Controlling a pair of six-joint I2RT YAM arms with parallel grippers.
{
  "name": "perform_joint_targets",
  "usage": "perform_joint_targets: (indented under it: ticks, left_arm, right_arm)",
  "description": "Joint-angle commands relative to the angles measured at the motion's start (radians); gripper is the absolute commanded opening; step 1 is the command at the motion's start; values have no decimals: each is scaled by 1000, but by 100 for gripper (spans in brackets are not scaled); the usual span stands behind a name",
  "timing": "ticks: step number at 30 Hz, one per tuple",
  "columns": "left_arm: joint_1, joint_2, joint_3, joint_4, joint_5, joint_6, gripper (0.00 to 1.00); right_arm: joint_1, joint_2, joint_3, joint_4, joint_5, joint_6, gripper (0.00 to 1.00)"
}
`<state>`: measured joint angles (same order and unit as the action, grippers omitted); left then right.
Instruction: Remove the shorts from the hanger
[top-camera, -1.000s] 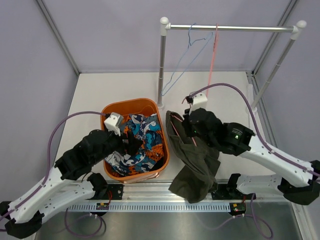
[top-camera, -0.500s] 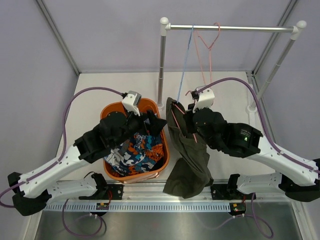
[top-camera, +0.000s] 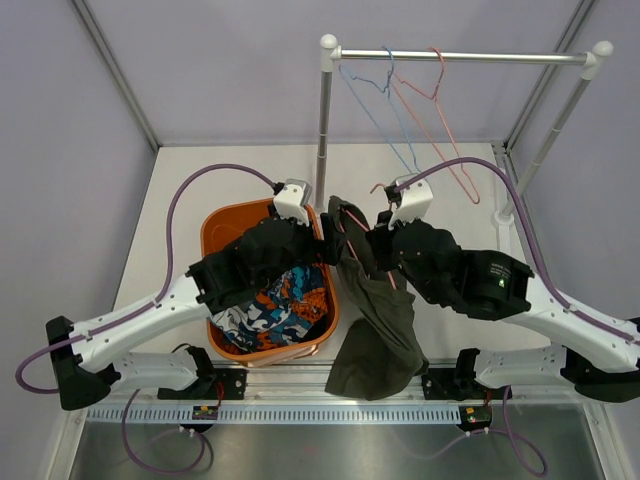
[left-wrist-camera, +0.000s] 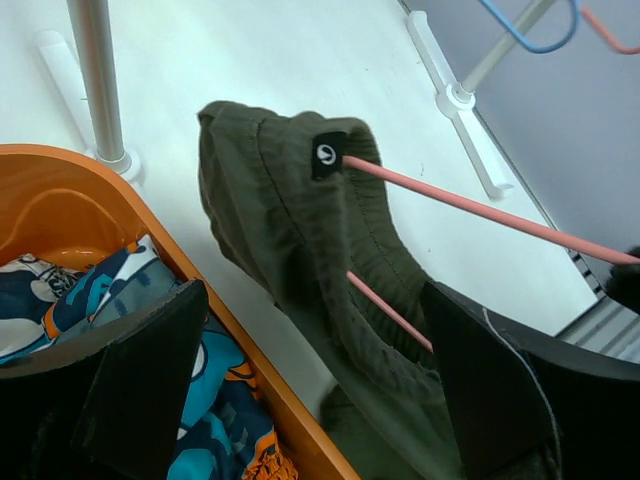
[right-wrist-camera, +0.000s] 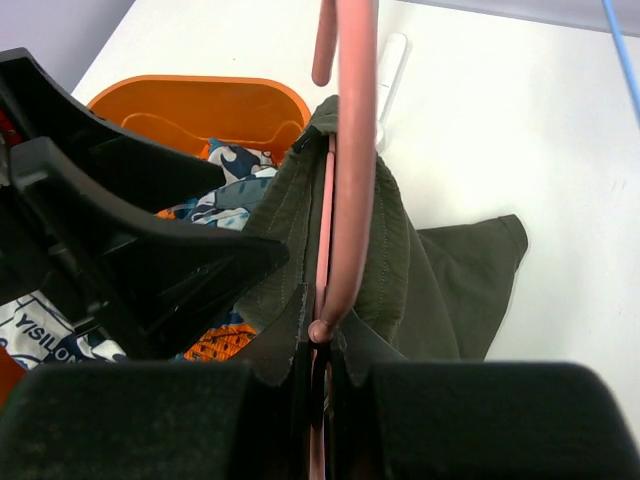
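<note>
Olive shorts hang nearest, on one pink hanger clamped in the right gripper. The left gripper has swung up from the single orange basket; its jaws now gape around the waistband, ready to pull. Beyond, two bare hangers dangle from the rail.

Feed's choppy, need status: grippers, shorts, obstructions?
Left gripper open, facing waistband of dark olive fabric shorts. Right gripper shut on thin pink hanger, shorts draped over it. Orange plastic basket beside; path looks clear.

Cropped shorts; hanger hook in view.
</note>
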<state>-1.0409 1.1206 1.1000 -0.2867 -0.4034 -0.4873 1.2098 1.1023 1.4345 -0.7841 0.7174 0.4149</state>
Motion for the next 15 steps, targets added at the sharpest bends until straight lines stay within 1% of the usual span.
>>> perform_joint_targets:
  ticks: [1, 2, 5, 6, 7, 8, 9, 12, 13, 15]
  left_arm:
    - [-4, 11, 57, 90, -87, 35, 86]
    - [-4, 18, 58, 96, -87, 42, 84]
    - [-2, 47, 77, 100, -104, 72, 66]
    - [-2, 50, 84, 109, -110, 78, 58]
    - [-1, 60, 89, 112, -110, 91, 42]
    - [1, 68, 96, 113, -107, 95, 35]
    - [2, 85, 115, 107, -101, 104, 25]
    - [7, 113, 144, 86, -81, 113, 14]
    - [8, 126, 158, 80, -78, 115, 8]
    - [10, 137, 162, 80, -81, 121, 4]
  right_arm:
    - [20, -30, 49, 54, 42, 2, 0]
    - [25, -32, 52, 54, 39, 1, 0]
    - [37, -36, 56, 59, 36, -4, 0]
    - [39, -38, 58, 57, 37, -4, 0]
    - [42, -39, 60, 52, 39, -2, 0]
    - [45, -41, 60, 54, 37, -2, 0]
    - [46, -44, 58, 51, 37, -2, 0]
    - [54, -51, 58, 46, 45, 1, 0]
    - [54, -53, 58, 42, 50, 1, 0]
    - [60, -58, 56, 40, 48, 4, 0]
